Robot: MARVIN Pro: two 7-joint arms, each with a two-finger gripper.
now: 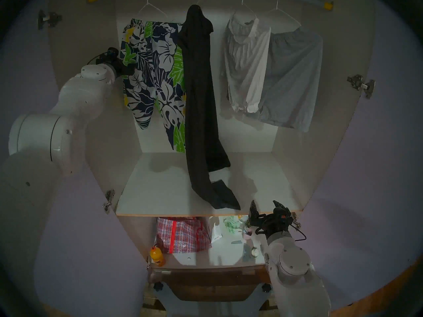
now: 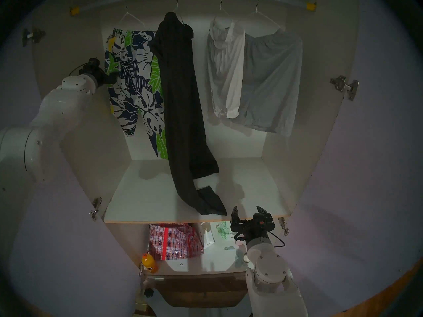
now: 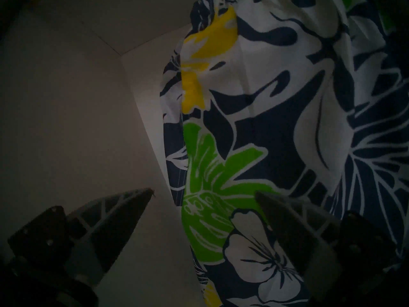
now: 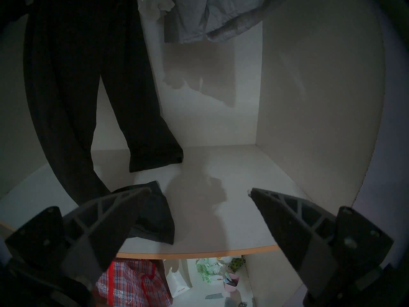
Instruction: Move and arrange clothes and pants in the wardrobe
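Observation:
In the white wardrobe (image 1: 96, 126), four garments hang on wire hangers from the rail (image 1: 304, 0). From left to right they are floral shorts (image 1: 151, 76), long black trousers (image 1: 199, 92), a white ruffled blouse (image 1: 245, 65) and a grey garment (image 1: 295, 81). The trouser legs pile on the shelf (image 1: 160, 190). My left gripper (image 1: 129, 68) is open at the shorts' left edge. In the left wrist view (image 3: 204, 192) the shorts (image 3: 265, 122) hang between its fingers. My right gripper (image 1: 265, 205) is open and empty at the shelf's front edge (image 4: 199, 254), right of the trouser cuffs (image 4: 155, 218).
Below the shelf are a red plaid bag (image 1: 180, 234), an orange bottle (image 1: 157, 256), a white packet (image 1: 216, 233) and a pink cup (image 1: 247, 232). Lilac doors (image 1: 366, 172) stand open on both sides, with metal hinges (image 1: 360, 84).

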